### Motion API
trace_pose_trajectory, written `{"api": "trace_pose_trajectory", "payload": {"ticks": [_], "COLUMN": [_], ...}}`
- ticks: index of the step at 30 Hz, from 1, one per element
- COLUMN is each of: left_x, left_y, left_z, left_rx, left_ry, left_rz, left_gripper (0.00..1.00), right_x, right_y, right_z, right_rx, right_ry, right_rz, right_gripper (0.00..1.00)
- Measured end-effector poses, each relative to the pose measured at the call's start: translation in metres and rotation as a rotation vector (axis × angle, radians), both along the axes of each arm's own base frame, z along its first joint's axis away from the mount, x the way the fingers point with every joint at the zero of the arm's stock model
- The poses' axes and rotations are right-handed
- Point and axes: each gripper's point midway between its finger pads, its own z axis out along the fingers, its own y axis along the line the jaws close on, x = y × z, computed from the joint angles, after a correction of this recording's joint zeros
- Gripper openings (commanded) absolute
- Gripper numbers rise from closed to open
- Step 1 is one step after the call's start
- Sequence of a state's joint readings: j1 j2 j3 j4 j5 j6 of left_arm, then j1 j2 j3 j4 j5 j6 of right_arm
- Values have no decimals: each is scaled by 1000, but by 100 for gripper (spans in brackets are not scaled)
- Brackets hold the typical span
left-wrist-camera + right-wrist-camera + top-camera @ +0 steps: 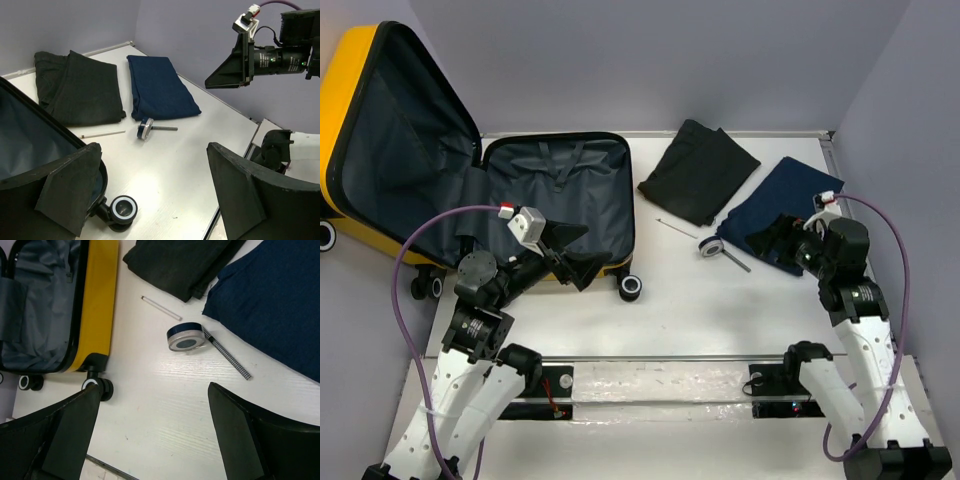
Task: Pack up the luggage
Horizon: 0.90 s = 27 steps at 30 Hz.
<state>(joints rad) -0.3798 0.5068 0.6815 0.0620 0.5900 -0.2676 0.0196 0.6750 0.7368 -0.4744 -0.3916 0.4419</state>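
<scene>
Left fingers [70, 192], right fingers [240, 437] apart; luggage [555, 195] open.

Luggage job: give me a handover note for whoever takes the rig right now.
Left gripper: jaws open, empty, over the near edge of the luggage.
Right gripper: jaws open, empty, raised near the navy clothes.
Luggage lies open at left, nothing inside.
Black clothes, navy clothes, tin, pen and white stick lie on the table.
Done: nothing packed. Left: everything in, lid shut.
</scene>
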Motion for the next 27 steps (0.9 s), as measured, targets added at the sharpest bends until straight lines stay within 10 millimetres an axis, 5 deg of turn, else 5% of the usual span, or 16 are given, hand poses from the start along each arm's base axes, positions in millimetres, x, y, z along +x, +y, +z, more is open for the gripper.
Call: {"api": "trace_pose_trajectory", "payload": {"ticks": [9, 15, 27], "left_x": [0, 1, 1], "left_y": [0, 0, 0], "left_z": [0, 0, 0], "left_rx": [2, 4, 5], "left_ry": [-2, -2, -5], "left_rz": [1, 4, 5], "left_gripper": [99, 99, 99], "right_x": [13, 27, 55], "right_y": [50, 55, 78], "right_z": [-47, -90, -119], "right_rx": [-143, -306, -520], "right_ry": [117, 217, 251], "right_rz": [110, 92, 142], "right_gripper": [96, 99, 100]}}
